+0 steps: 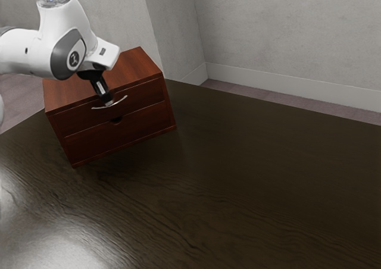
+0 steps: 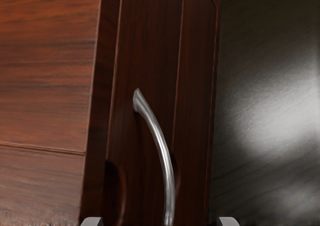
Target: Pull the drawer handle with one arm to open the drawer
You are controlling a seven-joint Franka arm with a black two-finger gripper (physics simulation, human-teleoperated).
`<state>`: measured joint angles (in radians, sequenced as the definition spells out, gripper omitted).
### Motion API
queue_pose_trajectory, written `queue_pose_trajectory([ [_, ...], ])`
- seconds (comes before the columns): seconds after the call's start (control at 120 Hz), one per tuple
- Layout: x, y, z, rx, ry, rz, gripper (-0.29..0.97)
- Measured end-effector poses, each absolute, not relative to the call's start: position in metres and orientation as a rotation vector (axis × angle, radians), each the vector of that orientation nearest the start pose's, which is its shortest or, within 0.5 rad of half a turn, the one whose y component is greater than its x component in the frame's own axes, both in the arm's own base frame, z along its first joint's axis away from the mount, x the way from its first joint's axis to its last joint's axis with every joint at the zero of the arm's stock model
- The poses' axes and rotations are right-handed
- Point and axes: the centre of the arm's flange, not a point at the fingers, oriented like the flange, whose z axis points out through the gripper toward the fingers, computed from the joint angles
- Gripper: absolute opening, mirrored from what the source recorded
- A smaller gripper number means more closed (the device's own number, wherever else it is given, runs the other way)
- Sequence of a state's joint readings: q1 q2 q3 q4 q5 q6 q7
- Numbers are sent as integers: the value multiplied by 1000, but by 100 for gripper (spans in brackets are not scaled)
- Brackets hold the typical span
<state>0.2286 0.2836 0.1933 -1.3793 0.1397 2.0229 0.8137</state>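
The cabinet [image 1: 138,66] sits in the upper left of the exterior view, at the far corner of the dark table [image 1: 250,185]. My end effector [image 1: 106,100] is down against the front of its upper drawer [image 1: 146,91]. The silver handle [image 1: 120,100] runs as a shallow bow across that front, and I am over about the middle of it. From here the drawer looks shut, its front level with the lower drawer [image 1: 140,125] beneath it.

In the wrist view two grey fingertips [image 2: 93,221] stand wide apart with the handle's bar between them and touching neither. So I read the end effector as open and straddling the bar, with nothing gripped yet.

The step in hand, as I judge it, is to close on the bar. I would first seat the fingers far enough in that the pads meet the bar itself, not its rounded face, then close firmly. After that I would pull straight out along the drawer's travel, toward the bottom of the exterior view. Even with my hold near the centre, a slanted pull could rack the drawer or drag the light cabinet across the table, so I would go slowly and watch the cabinet.
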Motion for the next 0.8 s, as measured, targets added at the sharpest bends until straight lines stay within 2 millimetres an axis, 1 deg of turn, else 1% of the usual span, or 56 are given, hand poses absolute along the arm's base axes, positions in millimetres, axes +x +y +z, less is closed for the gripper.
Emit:
queue_pose_trajectory([
  [0.133,622,266,587,-2701,620,-248,21],
  [0.317,624,265,583,-2702,624,-248,17],
  [0.567,630,265,572,-2716,614,-252,14],
  [0.8,632,266,567,-2725,601,-263,12],
])
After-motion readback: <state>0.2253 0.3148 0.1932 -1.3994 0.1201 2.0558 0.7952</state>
